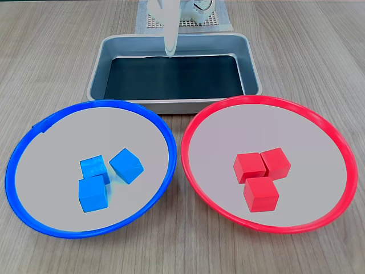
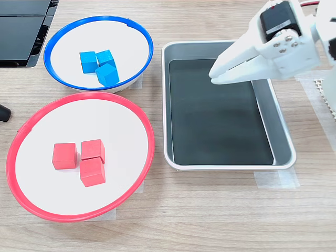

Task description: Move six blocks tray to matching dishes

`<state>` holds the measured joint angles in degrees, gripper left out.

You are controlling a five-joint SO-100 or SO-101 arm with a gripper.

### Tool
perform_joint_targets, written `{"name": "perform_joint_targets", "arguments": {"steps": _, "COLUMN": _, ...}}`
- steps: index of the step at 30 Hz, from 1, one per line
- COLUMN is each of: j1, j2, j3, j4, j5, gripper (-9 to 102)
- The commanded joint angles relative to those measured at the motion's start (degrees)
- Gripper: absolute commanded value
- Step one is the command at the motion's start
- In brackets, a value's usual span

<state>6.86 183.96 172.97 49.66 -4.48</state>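
The table (image 1: 51, 57) is pale wood-grain laminate, evenly lit. At the left edge of a fixed view sits a dark flat panel (image 2: 23, 31), with a small black object (image 2: 4, 112) below it at the table's border. In that view the blue-rimmed dish (image 2: 58, 34) lies at upper left with three blue blocks (image 2: 98, 66) clustered together at its middle. Below it, nearly touching, is the red-rimmed dish (image 2: 21, 131), carrying three red blocks (image 2: 84, 157) bunched close, two of them touching. Clear tape (image 2: 275, 179) holds things down on the table. To the right lies the tray (image 2: 282, 126), its dark bottom bare. Over its upper right part hangs the white gripper (image 2: 214, 77), its fingers (image 2: 236, 73) closed together with nothing between them. In a fixed view from the front, the fingers point down over the tray's far rim (image 1: 171, 41), and a white mesh mat (image 1: 219, 23) lies behind.
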Motion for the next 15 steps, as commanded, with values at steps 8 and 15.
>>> {"name": "perform_joint_targets", "arguments": {"steps": 8, "j1": 1.8, "j2": 6.7, "j3": 0.2, "j4": 7.4, "j5": 3.5, "gripper": 0}}
{"name": "perform_joint_targets", "arguments": {"steps": 15, "j1": -4.7, "j2": 6.8, "j3": 0.2, "j4": 7.8, "j5": -4.5, "gripper": 0}}
